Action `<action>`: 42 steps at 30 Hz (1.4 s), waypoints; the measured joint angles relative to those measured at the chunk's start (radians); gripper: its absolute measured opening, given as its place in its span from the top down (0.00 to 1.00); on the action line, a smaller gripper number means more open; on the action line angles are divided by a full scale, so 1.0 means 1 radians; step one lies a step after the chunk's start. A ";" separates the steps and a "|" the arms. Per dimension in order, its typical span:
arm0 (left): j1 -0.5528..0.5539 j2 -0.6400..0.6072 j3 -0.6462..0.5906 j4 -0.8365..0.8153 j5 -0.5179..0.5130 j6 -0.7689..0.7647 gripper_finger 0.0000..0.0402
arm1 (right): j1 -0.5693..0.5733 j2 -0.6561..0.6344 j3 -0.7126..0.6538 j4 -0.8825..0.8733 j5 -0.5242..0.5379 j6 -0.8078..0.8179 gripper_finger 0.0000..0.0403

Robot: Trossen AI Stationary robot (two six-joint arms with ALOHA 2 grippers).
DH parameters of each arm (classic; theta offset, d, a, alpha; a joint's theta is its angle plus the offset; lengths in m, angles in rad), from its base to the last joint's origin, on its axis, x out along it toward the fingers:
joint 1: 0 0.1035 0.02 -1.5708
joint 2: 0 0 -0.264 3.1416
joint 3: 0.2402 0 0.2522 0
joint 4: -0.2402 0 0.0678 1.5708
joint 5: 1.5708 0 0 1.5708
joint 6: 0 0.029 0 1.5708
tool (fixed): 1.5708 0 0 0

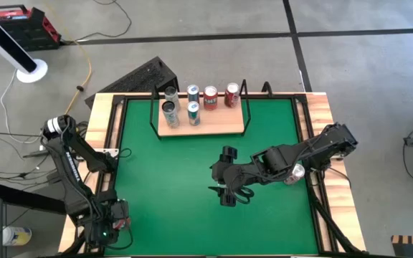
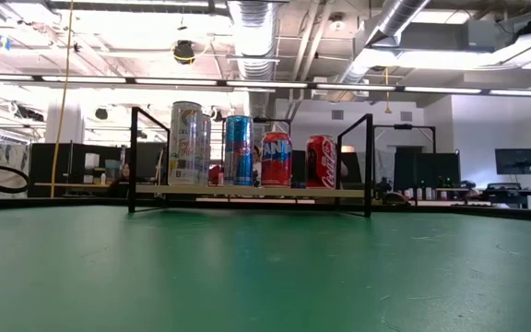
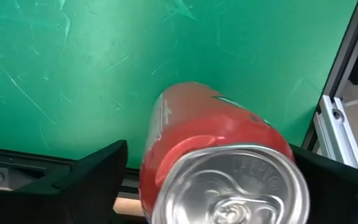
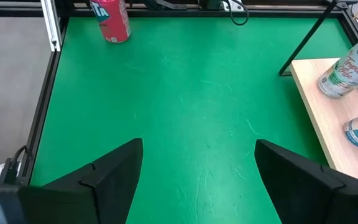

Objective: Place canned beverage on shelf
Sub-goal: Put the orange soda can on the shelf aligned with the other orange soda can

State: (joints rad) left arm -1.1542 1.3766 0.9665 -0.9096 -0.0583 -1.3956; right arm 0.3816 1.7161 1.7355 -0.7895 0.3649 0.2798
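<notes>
A red can [image 3: 210,137] stands upright on the green mat at the table's near left corner, also seen in the right wrist view as the red can [image 4: 110,22]. My left gripper [image 3: 216,162] is open above it, pointing steeply down, one finger on either side of the can's top end; I see no touch. In the high view my left gripper [image 1: 115,216] is at that corner. The shelf [image 1: 214,123], a light-wood board in a black wire frame, sits at the mat's far side with several cans [image 2: 238,148] upright on it. My right gripper [image 1: 226,185] waits open over the mat's middle.
Another can [image 1: 295,173] stands under my right arm near the table's right edge. A metal rail [image 3: 331,124] and a wooden border [image 1: 99,122] run along the mat's sides. Open green mat [image 4: 185,93] lies between the red can and the shelf board [image 4: 319,106].
</notes>
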 joint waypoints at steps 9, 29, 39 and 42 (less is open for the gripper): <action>0.078 -0.003 0.002 -0.014 0.130 0.014 0.30 | 0.059 -0.018 -0.001 -0.080 -0.011 -0.049 0.17; 0.881 0.107 0.538 -0.133 0.119 0.630 0.30 | 0.143 -0.494 -0.361 -0.140 0.083 -0.132 0.20; 1.178 0.382 0.905 -0.219 0.101 1.157 0.30 | -0.096 -0.693 -0.599 0.223 0.076 -0.155 0.20; 1.258 0.449 0.946 -0.222 0.080 1.279 0.30 | -0.176 -0.681 -0.599 0.227 0.056 -0.142 0.20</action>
State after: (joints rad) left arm 0.1037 1.8252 1.9122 -1.1319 0.0215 -0.1168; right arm 0.2052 1.0353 1.1366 -0.5621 0.4204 0.1376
